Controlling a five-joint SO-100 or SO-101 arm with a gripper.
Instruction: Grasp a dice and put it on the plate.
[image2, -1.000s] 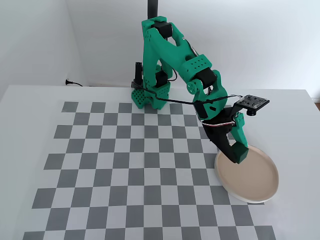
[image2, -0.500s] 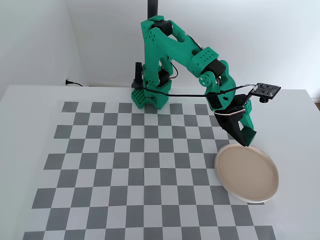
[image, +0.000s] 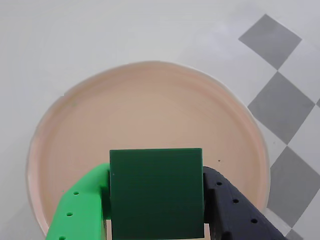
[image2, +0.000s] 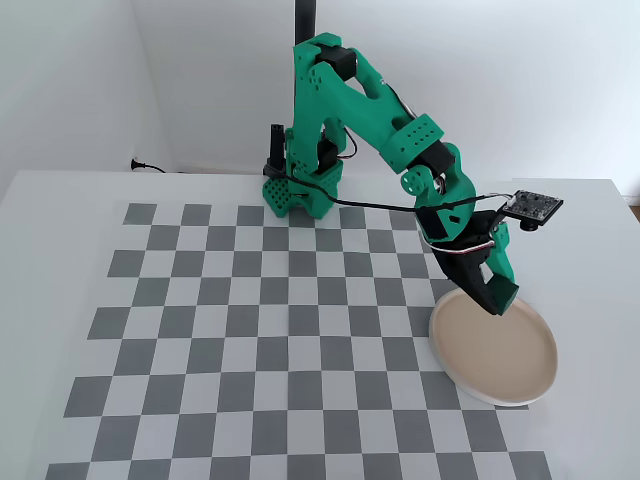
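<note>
The claw (image: 157, 227) grips the dice (image: 156, 192) between closed jaws. It hangs directly above the plate (image2: 455, 378), near the table's right edge.

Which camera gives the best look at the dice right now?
The wrist view: the dice fills the lower middle, clamped between the tool's green and black fingers above the plate. In the fixed view it shows too, but small, at the tool's tip.
</note>
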